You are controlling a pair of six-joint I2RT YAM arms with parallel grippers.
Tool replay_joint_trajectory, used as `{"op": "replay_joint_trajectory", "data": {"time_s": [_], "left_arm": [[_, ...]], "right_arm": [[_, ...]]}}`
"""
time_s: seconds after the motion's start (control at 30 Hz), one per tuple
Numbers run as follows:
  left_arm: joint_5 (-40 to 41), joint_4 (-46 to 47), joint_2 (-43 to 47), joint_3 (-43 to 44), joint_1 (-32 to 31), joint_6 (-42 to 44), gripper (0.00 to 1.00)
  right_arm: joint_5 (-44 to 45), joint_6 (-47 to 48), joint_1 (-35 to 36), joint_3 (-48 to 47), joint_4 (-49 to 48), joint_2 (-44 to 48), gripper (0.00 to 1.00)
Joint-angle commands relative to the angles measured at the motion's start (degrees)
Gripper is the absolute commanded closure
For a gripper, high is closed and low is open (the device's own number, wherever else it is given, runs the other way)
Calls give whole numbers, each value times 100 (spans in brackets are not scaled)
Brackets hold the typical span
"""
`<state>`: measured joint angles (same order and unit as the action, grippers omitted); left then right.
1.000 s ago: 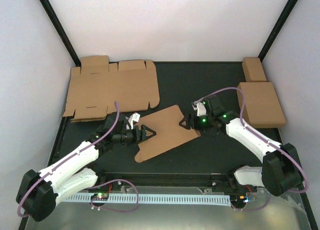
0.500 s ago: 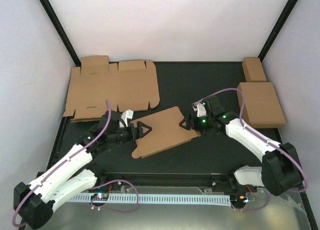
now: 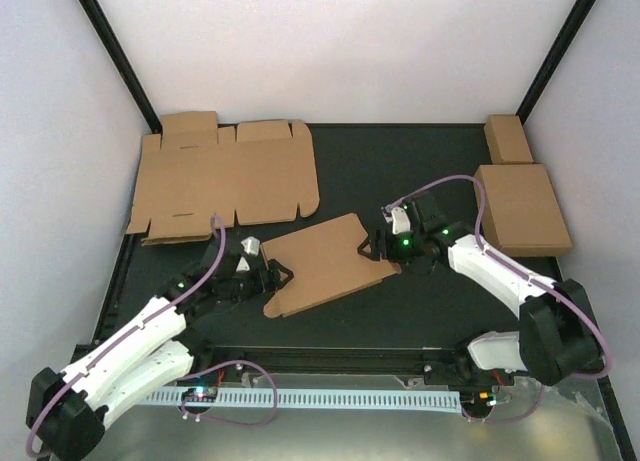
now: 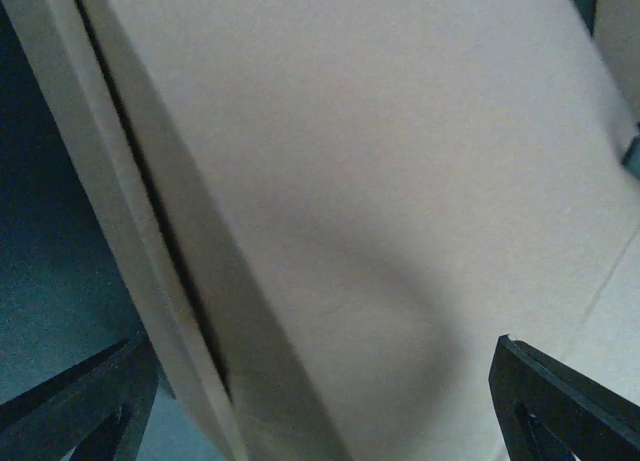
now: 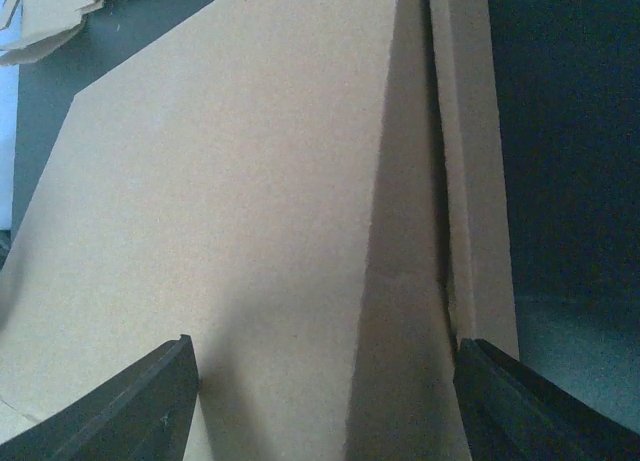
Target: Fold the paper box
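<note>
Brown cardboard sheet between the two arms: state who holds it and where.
No grip shows. The left gripper and right gripper have fingers spread wide over opposite ends of the flat brown cardboard sheet; contact cannot be told.

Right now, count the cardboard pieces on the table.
4: a flat sheet far left; the paper box at centre; a folded box at right; a small oblong box behind it. More may hide under the flat sheet.
</note>
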<state>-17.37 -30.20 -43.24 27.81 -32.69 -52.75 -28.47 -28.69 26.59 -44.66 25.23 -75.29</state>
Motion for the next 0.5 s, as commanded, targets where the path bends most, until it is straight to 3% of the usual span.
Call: {"op": "replay_joint_trajectory", "data": {"time_s": [0.0,0.47], "left_arm": [[-329,565,-165,-205,41,-65,7],[-717,1306,-785,-430,37,21,13]], "right_arm": [[-156,75,-7,-64,-139,-116,28],[-809,-249,-4,221,-452,-12,36]]}}
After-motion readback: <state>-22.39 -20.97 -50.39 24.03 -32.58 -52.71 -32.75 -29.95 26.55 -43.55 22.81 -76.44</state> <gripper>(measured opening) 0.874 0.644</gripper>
